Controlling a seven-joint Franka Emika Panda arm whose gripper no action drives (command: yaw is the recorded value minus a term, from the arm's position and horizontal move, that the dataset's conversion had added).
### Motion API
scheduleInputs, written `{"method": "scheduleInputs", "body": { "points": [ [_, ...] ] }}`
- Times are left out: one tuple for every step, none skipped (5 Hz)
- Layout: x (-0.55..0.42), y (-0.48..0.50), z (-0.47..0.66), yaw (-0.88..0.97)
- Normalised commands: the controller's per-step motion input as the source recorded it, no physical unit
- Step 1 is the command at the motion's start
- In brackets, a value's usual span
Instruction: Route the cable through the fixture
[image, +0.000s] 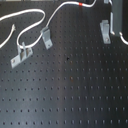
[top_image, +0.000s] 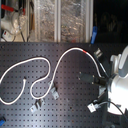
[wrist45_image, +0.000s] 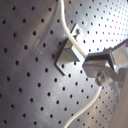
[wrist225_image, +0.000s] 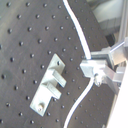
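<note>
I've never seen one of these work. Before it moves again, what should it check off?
1. Gripper holding the cable: ok, it looks clamped on it in both wrist views.
2. Cable seated in the nearest grey bracket: not ok, it runs beside it in the second wrist view.
3. Cable through the middle bracket: cannot tell.
4. Slack free of knots: ok, open loops on the perforated board.
5. Red-orange band clear of the gripper: ok.
</note>
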Motion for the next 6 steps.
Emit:
{"method": "scheduleInputs", "body": {
  "points": [
    [-0.060, 0.151, 0.08, -0.38],
    [-0.126, 0.243, 0.09, 0.00],
    [-0.221, 0.403, 0.14, 0.00],
    [-0.138, 0.488, 0.12, 0.00],
    [0.000, 0.119, 0.08, 0.02],
    [-0.023, 0.274, 0.50, 0.00]
  ]
}}
